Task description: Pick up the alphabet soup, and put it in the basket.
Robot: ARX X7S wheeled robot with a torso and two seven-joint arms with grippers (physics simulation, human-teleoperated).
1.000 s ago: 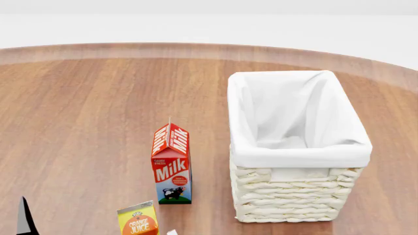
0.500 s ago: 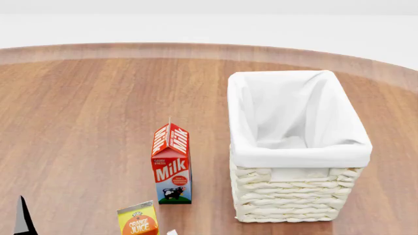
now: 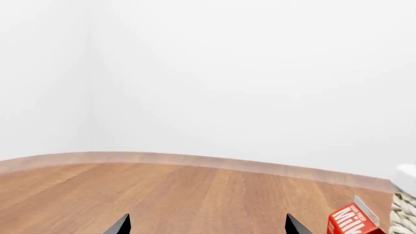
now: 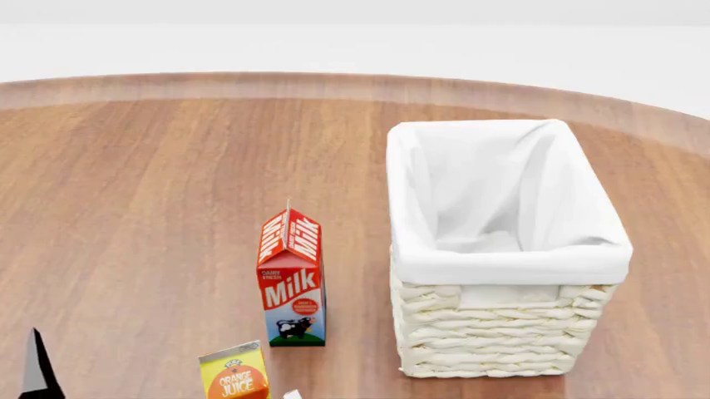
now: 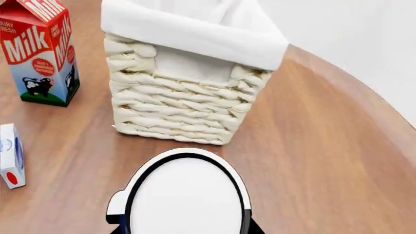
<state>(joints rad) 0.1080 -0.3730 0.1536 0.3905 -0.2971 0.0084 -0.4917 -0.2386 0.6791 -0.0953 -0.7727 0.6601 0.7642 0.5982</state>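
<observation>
From my head camera, the far left shows one dark fingertip of my left claw poking up at the lower edge, a touch higher in the picture than it sat a second ago; everything else there has stayed put. On the left wrist camera I see the left claw as two dark tips set wide apart with nothing between them, over bare wooden worktop. Moving right, the orange juice carton stands at the near edge, with the milk carton upright just behind it and near the left wall of the basket, not touching it. The basket sits upright, its white cloth lining folded over the rim, nothing visible inside. On the right wrist camera a small white carton stands near the milk carton, and closest to the lens is the alphabet soup: I see only its pale lid, ringed in black, between the right claw's fingers, just short of the basket's near wall. The right claw itself is almost wholly hidden behind the can, so I cannot tell how firmly it grips.
</observation>
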